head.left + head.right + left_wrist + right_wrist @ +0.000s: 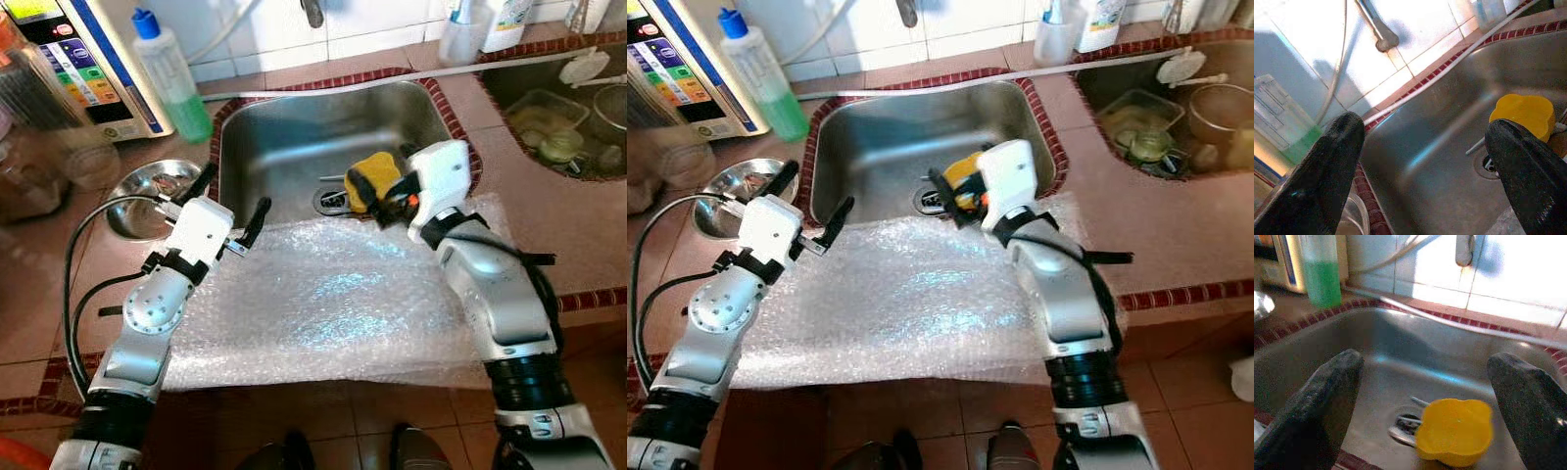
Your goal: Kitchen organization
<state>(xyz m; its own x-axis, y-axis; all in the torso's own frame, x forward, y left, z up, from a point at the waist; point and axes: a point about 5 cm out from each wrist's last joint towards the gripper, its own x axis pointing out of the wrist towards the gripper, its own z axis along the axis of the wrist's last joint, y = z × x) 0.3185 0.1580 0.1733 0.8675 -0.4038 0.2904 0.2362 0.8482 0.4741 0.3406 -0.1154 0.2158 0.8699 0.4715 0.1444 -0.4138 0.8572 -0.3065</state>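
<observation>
Sinks: two, main sink (294, 147)
Sponge (1454, 431): one, yellow, over the drain
Left gripper (231, 203): fingers spread, empty
Right gripper (1425, 401): fingers spread around sponge, grip unclear

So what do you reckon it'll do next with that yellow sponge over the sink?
Probably close the right end effector on the yellow sponge. Its fingers are spread wide, with the sponge low between them above the sink drain, so it does not look gripped. The left end effector is open at the sink's edge.
</observation>
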